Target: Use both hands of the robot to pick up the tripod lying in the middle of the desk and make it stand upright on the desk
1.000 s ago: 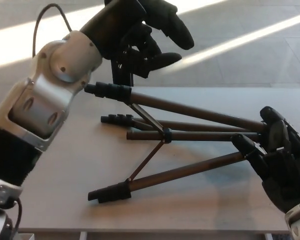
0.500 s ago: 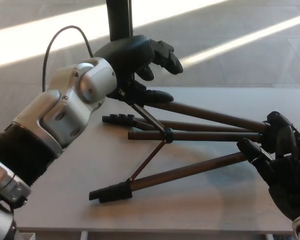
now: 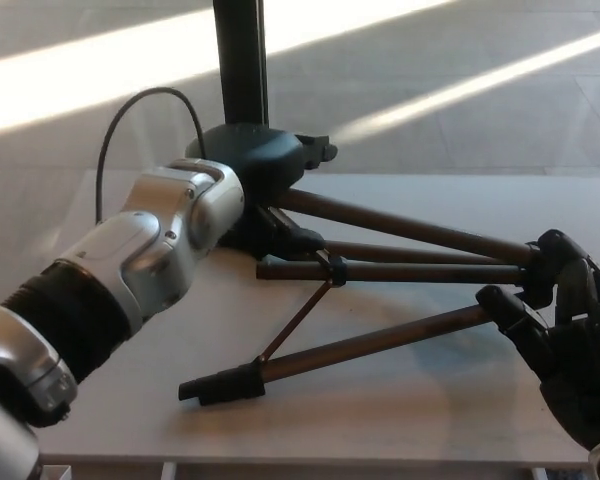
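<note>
A: Tripod [image 3: 380, 270] status: lying on its side on the table [image 3: 400, 420], legs splayed. Left robot hand [image 3: 265, 165] is down over the foot end of the upper legs, seen from the back. It seems to cover the foot grip of the top leg [image 3: 400, 228], but I cannot tell whether its fingers are clenched on it or only resting there.

B: And the right?

A: Right robot hand [image 3: 565, 335] sits at the hub end, where the legs converge at the table's right edge. Fingers curl about the joint, so it reads as grasping the tripod there, though the contact itself is partly hidden.

B: Why that split?

A: My judgement: one hand at each end gives leverage to pivot the whole frame. The right hand anchors the head; the left would lift or steer the feet.

B: Remaining parts?

A: Centre column [image 3: 420, 271] lies horizontal, with thin braces [image 3: 295, 325] running from its collar. The lower leg [image 3: 360, 346] is free, its foot touching the table near the front edge.

B: Any containers?

A: None in view. Only a dark post [image 3: 240, 60] behind the table.
</note>
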`<state>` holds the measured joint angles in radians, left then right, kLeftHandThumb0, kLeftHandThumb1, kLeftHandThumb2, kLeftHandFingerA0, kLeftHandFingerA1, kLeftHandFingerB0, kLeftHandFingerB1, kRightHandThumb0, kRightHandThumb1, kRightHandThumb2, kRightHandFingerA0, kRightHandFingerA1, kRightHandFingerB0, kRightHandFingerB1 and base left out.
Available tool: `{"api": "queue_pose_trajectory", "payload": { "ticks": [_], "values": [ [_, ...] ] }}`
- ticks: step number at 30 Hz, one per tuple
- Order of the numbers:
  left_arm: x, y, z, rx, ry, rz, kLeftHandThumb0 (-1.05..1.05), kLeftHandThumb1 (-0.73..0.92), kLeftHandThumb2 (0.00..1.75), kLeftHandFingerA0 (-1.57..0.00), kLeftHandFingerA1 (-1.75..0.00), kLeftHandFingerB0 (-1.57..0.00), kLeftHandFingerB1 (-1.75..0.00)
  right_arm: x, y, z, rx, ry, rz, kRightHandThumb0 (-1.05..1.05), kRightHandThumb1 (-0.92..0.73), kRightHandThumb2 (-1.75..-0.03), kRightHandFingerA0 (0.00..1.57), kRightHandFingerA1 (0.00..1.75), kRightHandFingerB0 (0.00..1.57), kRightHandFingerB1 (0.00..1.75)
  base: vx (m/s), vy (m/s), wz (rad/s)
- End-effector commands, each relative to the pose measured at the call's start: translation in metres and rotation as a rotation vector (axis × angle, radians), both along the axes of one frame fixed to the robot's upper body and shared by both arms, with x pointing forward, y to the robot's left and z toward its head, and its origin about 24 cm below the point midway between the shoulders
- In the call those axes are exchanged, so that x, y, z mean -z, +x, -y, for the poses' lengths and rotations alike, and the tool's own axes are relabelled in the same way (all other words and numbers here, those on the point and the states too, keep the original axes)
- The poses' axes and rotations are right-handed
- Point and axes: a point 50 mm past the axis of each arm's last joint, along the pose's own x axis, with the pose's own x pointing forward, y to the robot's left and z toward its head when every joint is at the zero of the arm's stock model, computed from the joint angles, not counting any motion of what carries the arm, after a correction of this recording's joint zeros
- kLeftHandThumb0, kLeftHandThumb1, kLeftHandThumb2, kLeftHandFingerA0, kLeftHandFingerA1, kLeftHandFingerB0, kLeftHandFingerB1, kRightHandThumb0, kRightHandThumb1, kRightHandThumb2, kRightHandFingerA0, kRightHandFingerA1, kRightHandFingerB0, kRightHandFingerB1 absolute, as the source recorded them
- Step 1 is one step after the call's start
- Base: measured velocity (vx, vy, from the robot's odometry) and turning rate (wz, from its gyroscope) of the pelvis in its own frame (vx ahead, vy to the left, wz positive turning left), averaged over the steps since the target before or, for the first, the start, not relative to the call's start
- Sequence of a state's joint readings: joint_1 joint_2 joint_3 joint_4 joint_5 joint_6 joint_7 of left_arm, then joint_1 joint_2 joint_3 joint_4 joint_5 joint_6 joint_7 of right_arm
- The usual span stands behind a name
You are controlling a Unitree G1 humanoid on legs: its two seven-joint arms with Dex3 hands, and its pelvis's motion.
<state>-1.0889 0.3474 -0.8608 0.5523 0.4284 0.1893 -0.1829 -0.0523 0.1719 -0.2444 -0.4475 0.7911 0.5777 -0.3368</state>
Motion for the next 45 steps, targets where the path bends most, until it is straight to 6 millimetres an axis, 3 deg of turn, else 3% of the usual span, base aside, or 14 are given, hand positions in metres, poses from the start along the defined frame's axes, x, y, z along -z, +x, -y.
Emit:
{"api": "queue_pose_trajectory", "payload": {
  "ticks": [1,2,9,16,21,22,26,29,33,34,39,40,43,45],
  "values": [
    [-0.011,0.003,0.018,0.024,0.123,0.326,-0.81,0.55,0.96,-0.01,-0.36,-0.12,-0.41,-0.003,-0.008,0.003,-0.020,-0.005,-0.002,-0.58,-0.71,-0.60,0.77,0.91,0.64,0.58,0.00,0.000,0.00],
    [-0.009,0.001,0.020,0.041,0.075,0.358,-0.77,0.69,0.61,-0.16,-0.50,-0.24,-0.32,-0.002,-0.009,0.002,-0.024,-0.009,-0.003,-0.59,-0.71,-0.61,0.76,0.92,0.64,0.58,0.00,0.000,0.00],
    [-0.007,-0.006,0.038,0.093,-0.136,0.461,-0.62,0.84,0.65,-0.89,-0.77,-0.36,-0.42,0.000,-0.009,0.000,-0.031,-0.028,-0.022,-0.59,-0.70,-0.61,0.77,0.91,0.72,0.58,0.00,0.000,0.00],
    [-0.010,-0.008,0.045,0.111,-0.214,0.466,-0.62,0.90,0.66,-1.03,-0.87,-0.50,-0.47,0.001,-0.008,-0.003,-0.055,-0.051,-0.007,-0.60,-0.71,-0.61,0.76,0.93,0.70,0.58,0.00,0.000,0.00],
    [-0.001,-0.003,0.040,0.095,0.089,0.371,-0.69,0.87,0.66,-0.79,-0.69,-0.48,-0.41,-0.001,-0.007,-0.002,-0.052,-0.068,-0.010,-0.59,-0.71,-0.60,0.76,0.92,0.69,0.58,0.00,0.000,0.00],
    [0.000,-0.002,0.039,0.088,0.130,0.355,-0.68,0.67,1.06,-0.58,-0.68,-0.36,-0.54,-0.001,-0.007,-0.002,-0.051,-0.068,-0.011,-0.59,-0.71,-0.60,0.77,0.91,0.69,0.57,0.00,0.000,0.00],
    [0.015,0.000,0.023,0.046,0.311,0.277,-0.76,0.85,0.65,-0.27,-0.46,-0.32,-0.35,-0.003,-0.007,0.002,-0.056,-0.084,-0.008,-0.58,-0.71,-0.62,0.73,0.90,0.67,0.56,0.00,0.000,0.00],
    [0.024,-0.001,0.015,0.012,0.357,0.211,-0.80,0.67,1.05,-0.02,-0.40,-0.11,-0.45,-0.002,-0.008,0.004,-0.064,-0.091,-0.002,-0.59,-0.70,-0.61,0.73,0.88,0.66,0.56,0.00,0.000,0.00],
    [0.027,-0.001,0.011,-0.039,0.401,0.126,-0.87,0.88,0.66,0.00,-0.26,-0.11,-0.30,0.000,-0.008,0.005,-0.073,-0.100,-0.006,-0.60,-0.70,-0.61,0.73,0.88,0.67,0.56,0.00,0.000,0.00],
    [0.025,-0.001,0.011,-0.061,0.408,0.073,-1.01,0.75,1.15,0.00,-0.20,-0.09,-0.15,0.001,-0.008,0.004,-0.086,-0.098,-0.003,-0.59,-0.71,-0.61,0.70,0.89,0.66,0.56,0.00,0.000,0.00],
    [0.026,0.000,0.013,-0.070,0.360,0.061,-0.99,0.74,1.15,0.00,-0.28,-0.06,-0.22,-0.001,-0.007,0.002,-0.099,-0.117,0.000,-0.57,-0.73,-0.62,0.70,0.86,0.65,0.55,0.00,0.000,0.00],
    [0.028,-0.001,0.013,-0.050,0.327,0.122,-0.89,0.87,0.68,-0.09,-0.50,-0.15,-0.32,-0.002,-0.006,0.002,-0.098,-0.121,0.001,-0.58,-0.73,-0.62,0.70,0.87,0.65,0.55,0.00,0.000,0.00],
    [0.032,-0.004,0.014,0.014,0.189,0.247,-0.77,0.83,0.65,-0.65,-0.57,-0.36,-0.34,-0.002,-0.006,0.003,-0.097,-0.128,-0.002,-0.59,-0.71,-0.61,0.72,0.86,0.67,0.55,0.00,0.000,0.00],
    [0.032,-0.007,0.017,0.067,0.062,0.320,-0.66,0.89,0.67,-0.98,-1.14,-0.53,-0.50,-0.003,-0.006,0.004,-0.096,-0.137,-0.001,-0.59,-0.71,-0.61,0.73,0.87,0.68,0.55,0.00,0.000,0.00]
  ]
}}
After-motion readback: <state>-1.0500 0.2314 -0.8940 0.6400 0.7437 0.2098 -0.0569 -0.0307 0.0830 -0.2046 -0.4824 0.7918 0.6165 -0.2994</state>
